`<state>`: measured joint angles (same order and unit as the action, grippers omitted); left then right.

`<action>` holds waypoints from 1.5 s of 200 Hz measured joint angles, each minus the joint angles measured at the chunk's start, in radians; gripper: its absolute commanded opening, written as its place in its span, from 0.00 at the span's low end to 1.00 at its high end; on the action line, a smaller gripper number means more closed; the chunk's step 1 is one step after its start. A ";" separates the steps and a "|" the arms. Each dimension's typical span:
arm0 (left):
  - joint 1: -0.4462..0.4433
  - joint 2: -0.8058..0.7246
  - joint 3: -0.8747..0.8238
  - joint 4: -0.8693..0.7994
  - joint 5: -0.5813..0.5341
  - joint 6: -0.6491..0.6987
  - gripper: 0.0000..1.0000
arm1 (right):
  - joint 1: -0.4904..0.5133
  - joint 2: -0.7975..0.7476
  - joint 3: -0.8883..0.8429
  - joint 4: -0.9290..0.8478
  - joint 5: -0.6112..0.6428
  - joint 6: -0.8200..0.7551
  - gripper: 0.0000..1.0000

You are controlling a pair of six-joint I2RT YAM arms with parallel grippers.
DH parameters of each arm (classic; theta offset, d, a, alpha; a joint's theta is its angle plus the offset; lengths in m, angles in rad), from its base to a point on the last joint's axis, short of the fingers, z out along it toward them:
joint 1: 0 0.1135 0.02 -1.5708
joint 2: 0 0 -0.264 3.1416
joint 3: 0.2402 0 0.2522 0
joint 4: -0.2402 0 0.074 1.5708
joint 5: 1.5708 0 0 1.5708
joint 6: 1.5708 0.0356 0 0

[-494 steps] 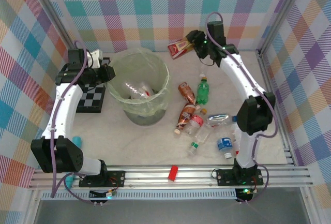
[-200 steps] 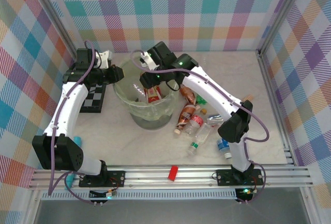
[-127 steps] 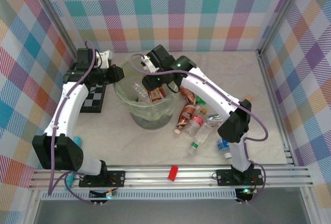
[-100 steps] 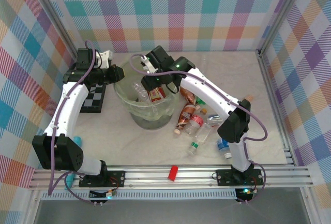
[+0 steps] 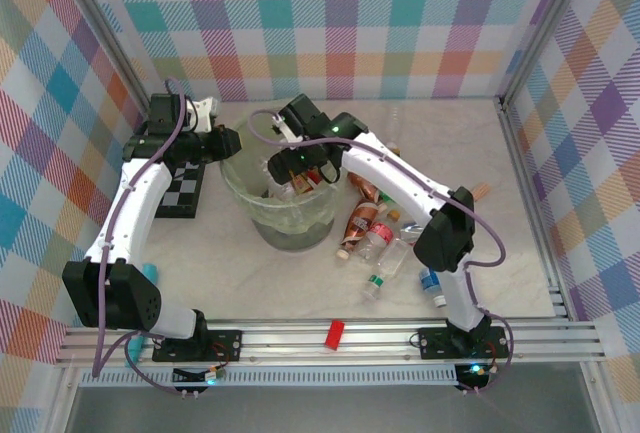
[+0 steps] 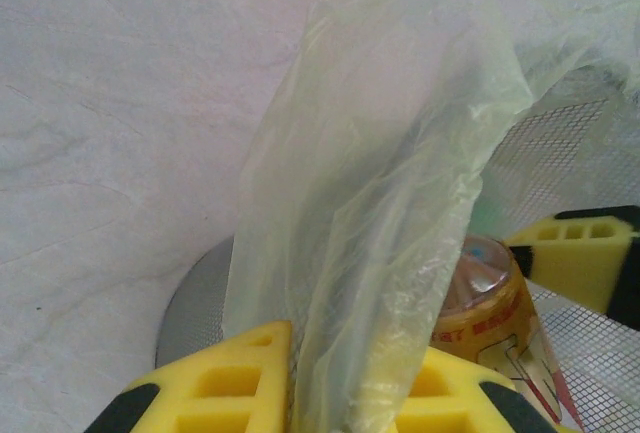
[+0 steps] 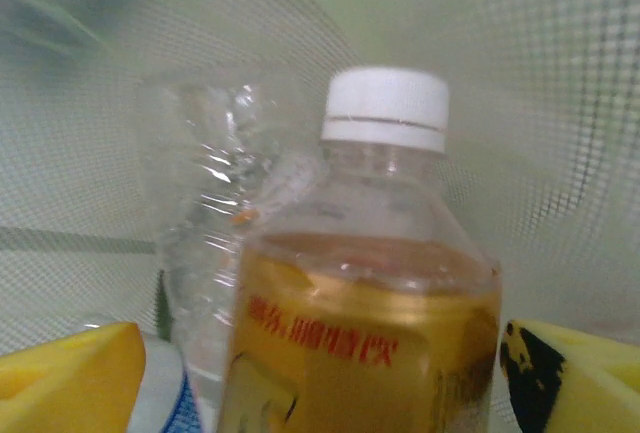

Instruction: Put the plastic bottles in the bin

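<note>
Popped right jaws wide open, clamped a second ago. Got amber bottle (image 7: 365,293), white cap, red lettering, inside bin (image 7: 500,33). Pinching liner (image 6: 400,153) with left jaws.

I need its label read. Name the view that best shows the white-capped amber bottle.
Right wrist view: the white-capped bottle appears close up, with cap, amber drink and red lettering clear. Top external shows it small inside the bin. Left wrist shows perhaps part of it, half hidden behind the liner.

Glossy plastic bottle (image 7: 370,293), mesh-textured translucent bin (image 7: 530,93), thin crinkled liner (image 6: 380,203).
</note>
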<state>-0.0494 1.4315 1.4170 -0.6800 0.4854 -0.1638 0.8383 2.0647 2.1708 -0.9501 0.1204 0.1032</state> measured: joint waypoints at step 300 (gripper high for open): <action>-0.001 0.000 0.000 0.000 -0.005 0.014 0.17 | -0.551 0.290 0.065 0.085 0.069 0.317 1.00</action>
<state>-0.0502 1.4315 1.4170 -0.6800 0.4808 -0.1493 0.2871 2.3547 2.2360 -0.8646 0.1894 0.4206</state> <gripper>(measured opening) 0.177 0.994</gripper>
